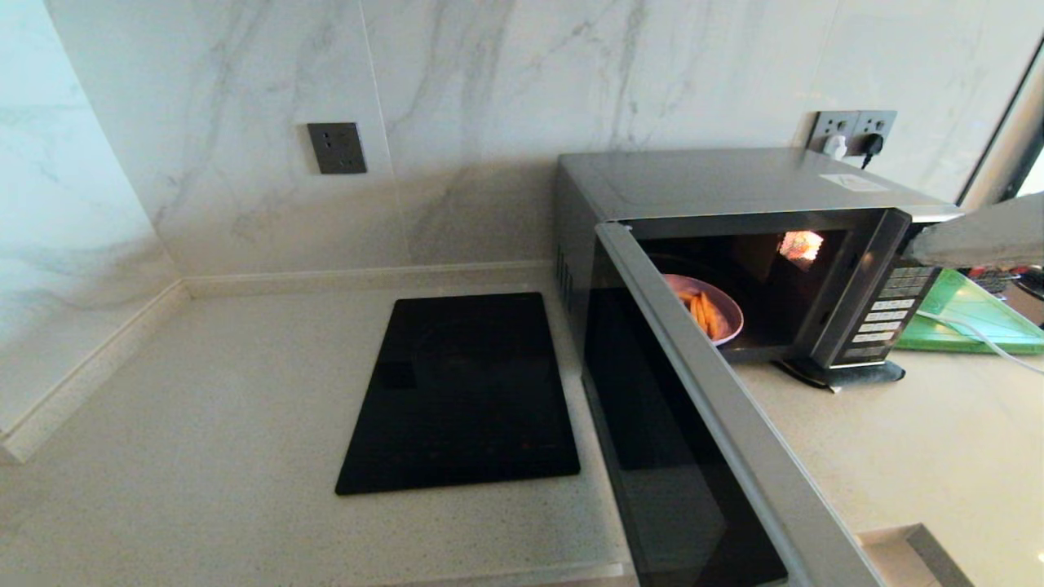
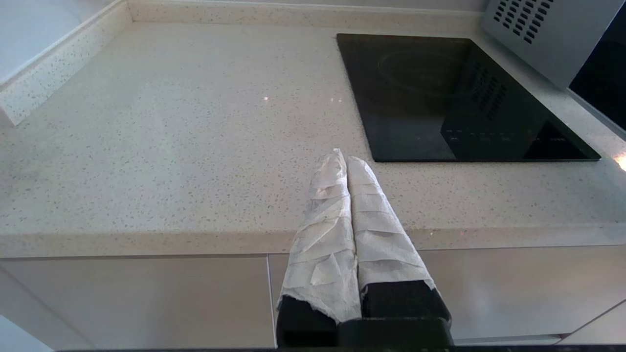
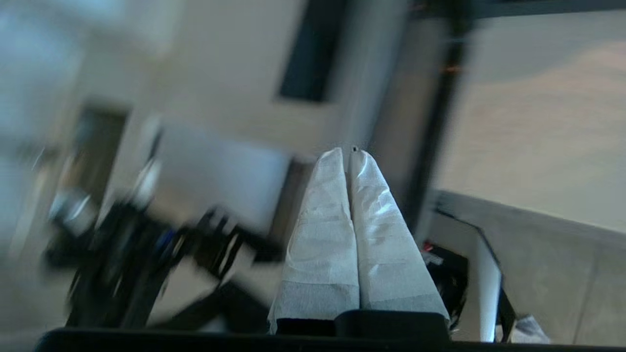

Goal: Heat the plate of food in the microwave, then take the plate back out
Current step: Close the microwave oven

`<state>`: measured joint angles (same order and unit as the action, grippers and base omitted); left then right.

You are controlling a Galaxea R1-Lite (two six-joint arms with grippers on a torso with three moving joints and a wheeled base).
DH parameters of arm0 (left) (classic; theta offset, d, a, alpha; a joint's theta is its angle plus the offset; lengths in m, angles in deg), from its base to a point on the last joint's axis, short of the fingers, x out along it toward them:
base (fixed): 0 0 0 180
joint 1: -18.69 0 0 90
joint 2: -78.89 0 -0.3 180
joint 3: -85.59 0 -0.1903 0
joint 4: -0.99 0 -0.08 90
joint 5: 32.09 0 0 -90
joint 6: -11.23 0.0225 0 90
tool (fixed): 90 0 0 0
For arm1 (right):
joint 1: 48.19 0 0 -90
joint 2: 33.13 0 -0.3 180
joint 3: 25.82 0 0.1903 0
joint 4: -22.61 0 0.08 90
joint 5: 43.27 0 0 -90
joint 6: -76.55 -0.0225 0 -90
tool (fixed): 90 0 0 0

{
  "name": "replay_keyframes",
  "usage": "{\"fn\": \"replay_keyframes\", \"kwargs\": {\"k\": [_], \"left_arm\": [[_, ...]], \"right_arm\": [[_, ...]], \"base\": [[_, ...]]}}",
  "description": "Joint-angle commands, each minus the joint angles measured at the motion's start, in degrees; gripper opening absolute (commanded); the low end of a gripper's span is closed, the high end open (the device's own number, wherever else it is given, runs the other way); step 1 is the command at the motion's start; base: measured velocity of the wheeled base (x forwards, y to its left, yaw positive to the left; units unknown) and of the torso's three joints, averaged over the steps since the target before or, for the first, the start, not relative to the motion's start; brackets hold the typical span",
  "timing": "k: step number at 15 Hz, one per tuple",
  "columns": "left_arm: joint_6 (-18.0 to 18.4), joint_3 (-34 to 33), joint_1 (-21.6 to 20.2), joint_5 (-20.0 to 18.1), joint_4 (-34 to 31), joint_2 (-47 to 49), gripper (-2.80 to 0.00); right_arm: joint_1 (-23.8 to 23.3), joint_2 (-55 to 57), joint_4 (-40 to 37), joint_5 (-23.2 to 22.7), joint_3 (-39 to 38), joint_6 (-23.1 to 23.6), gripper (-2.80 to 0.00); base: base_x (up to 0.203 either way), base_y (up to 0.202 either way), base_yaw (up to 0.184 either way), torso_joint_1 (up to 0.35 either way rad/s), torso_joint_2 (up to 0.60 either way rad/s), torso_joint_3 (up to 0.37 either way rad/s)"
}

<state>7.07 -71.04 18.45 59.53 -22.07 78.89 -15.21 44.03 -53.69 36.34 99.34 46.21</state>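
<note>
Plate of food (image 1: pixel 708 311) sits inside open microwave (image 1: pixel 734 212); claws apparently empty.

microwave (image 1: pixel 734 187) on countertop (image 1: pixel 204 408), back right, against wall | its door (image 1: pixel 693 440) swung out toward the robot | plate of food (image 1: pixel 718 314) inside the cavity, left side | cooktop (image 1: pixel 465 391) set into the counter, just left of microwave | cutting board (image 1: pixel 975 314) right of microwave | wall sockets (image 1: pixel 852 130) behind it
</note>
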Motion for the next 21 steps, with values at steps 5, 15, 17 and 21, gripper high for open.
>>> {"fn": "replay_keyframes", "kwargs": {"k": [5, 15, 17, 21], "left_arm": [[-0.1, 0.0, 0.0, 0.0, 0.0, 0.1, -2.8], [-0.1, 0.0, 0.0, 0.0, 0.0, 0.1, -2.8], [-0.1, 0.0, 0.0, 0.0, 0.0, 0.1, -2.8], [-0.1, 0.0, 0.0, 0.0, 0.0, 0.1, -2.8]], "right_arm": [[15.2, 7.6, -7.6, 0.1, 4.7, -0.3, -2.8], [23.1, 16.4, -13.1, 5.7, 5.3, -4.2, -2.8], [23.0, 17.3, -13.2, 10.2, 4.7, -6.2, -2.8], [22.8, 17.8, -13.2, 19.2, 3.4, -8.7, -2.8]], "base": [[0.0, 0.0, 0.0, 0.0, 0.0, 0.0], [0.0, 0.0, 0.0, 0.0, 0.0, 0.0], [0.0, 0.0, 0.0, 0.0, 0.0, 0.0], [0.0, 0.0, 0.0, 0.0, 0.0, 0.0]]}}
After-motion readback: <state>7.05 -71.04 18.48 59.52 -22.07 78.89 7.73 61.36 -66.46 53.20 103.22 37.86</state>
